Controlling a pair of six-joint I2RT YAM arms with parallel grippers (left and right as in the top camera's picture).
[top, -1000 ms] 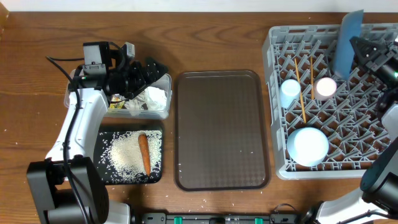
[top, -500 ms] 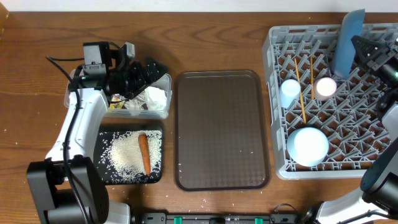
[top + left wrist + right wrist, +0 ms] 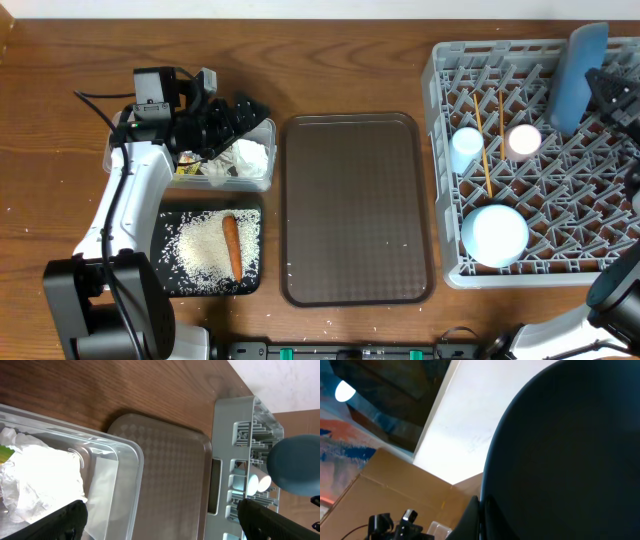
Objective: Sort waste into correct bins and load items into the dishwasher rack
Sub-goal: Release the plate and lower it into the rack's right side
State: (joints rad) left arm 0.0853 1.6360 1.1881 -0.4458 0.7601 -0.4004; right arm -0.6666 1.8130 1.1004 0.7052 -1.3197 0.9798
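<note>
My right gripper (image 3: pixel 598 92) is shut on the dark-blue plate (image 3: pixel 575 78), held on edge over the far right of the grey dishwasher rack (image 3: pixel 437 170); the plate covers the right half of the right wrist view (image 3: pixel 570 450). In the rack are the light-blue cup (image 3: pixel 466 144), pink cup (image 3: pixel 523 139), chopsticks (image 3: pixel 483 148) and white-and-blue bowl (image 3: pixel 494 235). My left gripper (image 3: pixel 240 112) is open and empty over the clear tub (image 3: pixel 262 178), which holds the white tissue (image 3: pixel 246 157) and the wrapper (image 3: pixel 190 168). The black tray (image 3: pixel 165 250) holds the rice (image 3: pixel 199 250) and the carrot (image 3: pixel 231 246).
The brown serving tray (image 3: pixel 356 206) lies between the bins and the rack, and shows in the left wrist view (image 3: pixel 165 480). A few rice grains lie on it and near the table's front edge.
My right gripper has carried the plate a little to the right and turned it. The left arm has not moved.
</note>
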